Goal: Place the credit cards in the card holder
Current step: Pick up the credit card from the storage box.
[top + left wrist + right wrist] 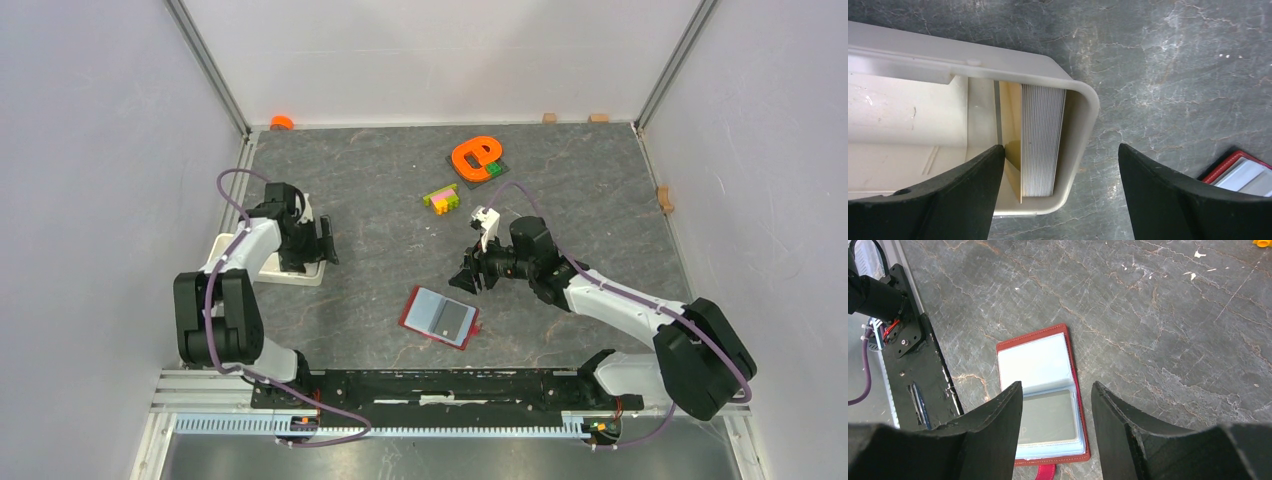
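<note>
The dark red card holder [440,318] lies open on the table in front of the arms, its pale sleeves facing up. In the right wrist view [1040,390] its lower sleeve holds a grey card [1048,417]. My right gripper [1057,385] is open and empty, hovering above the holder [467,275]. My left gripper [325,243] is open over the end of the white tray [1083,115]. A stack of white cards [1043,140] stands on edge there, with a tan-orange card [1012,150] beside it. The left fingertip [993,160] is by the tan card. I cannot make out a separate light blue card.
An orange e-shaped toy [475,157] and a cluster of coloured blocks [441,197] lie at the back middle. Small wooden blocks [549,118] sit along the back and right walls. A corner of the card holder [1243,170] shows in the left wrist view.
</note>
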